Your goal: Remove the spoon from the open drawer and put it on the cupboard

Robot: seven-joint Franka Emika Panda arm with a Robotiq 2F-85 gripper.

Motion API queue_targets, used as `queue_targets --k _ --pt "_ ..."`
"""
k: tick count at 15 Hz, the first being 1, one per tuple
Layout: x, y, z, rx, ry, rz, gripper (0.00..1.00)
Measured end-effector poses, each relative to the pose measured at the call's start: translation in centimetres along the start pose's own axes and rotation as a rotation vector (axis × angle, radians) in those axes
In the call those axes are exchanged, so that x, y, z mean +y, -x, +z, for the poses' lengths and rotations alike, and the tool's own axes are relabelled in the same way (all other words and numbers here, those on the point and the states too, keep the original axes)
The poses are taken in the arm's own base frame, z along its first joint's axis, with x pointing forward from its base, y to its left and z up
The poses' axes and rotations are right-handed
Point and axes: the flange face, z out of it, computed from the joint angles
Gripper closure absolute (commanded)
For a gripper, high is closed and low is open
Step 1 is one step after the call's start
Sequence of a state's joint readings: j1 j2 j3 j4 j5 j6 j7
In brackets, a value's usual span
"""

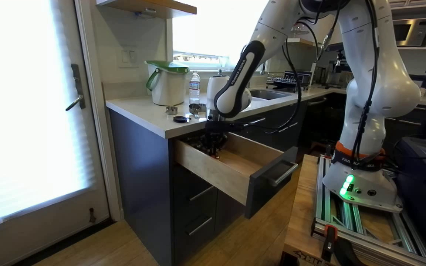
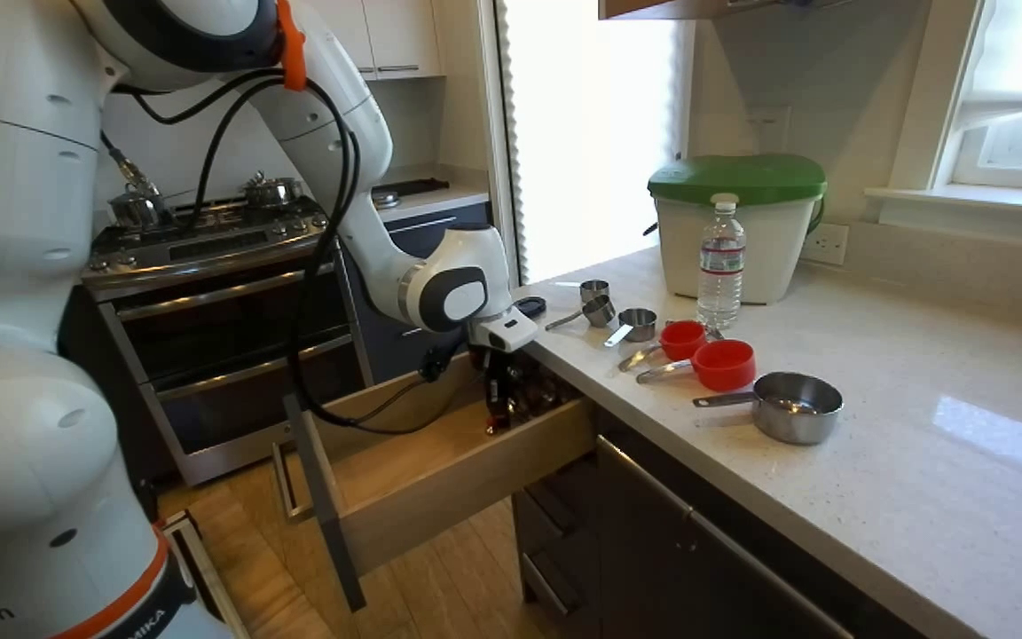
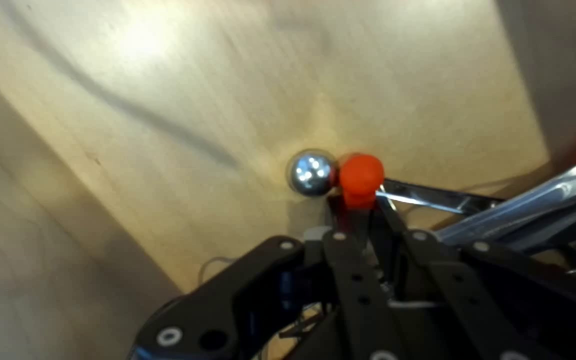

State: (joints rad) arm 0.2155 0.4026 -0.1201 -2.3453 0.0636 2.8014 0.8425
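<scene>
Hand [image 3: 361, 180] narrow, red tips at spoon [image 3: 311, 172] in open drawer [image 1: 213, 173]; can't tell if gripped. Spoon's rnd end clear only in wrist cam; red cups [image 2: 724, 366] on bench [image 2: 884, 333] only in an exterior view.

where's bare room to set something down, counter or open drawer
Free: the countertop between the large steel cup and the backsplash; the open drawer between the gripper and the drawer front. Crowded: around the water bottle, red cups and green-lidded bin; the drawer's inner end, where utensils lie.
</scene>
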Motion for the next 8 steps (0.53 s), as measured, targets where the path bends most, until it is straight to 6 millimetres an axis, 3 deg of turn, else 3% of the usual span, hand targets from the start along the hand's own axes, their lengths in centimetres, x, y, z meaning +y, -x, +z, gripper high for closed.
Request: queue_targets --k 8 --pt "1.3 3.5 -2.8 -0.085 0.005 -0.108 0.96"
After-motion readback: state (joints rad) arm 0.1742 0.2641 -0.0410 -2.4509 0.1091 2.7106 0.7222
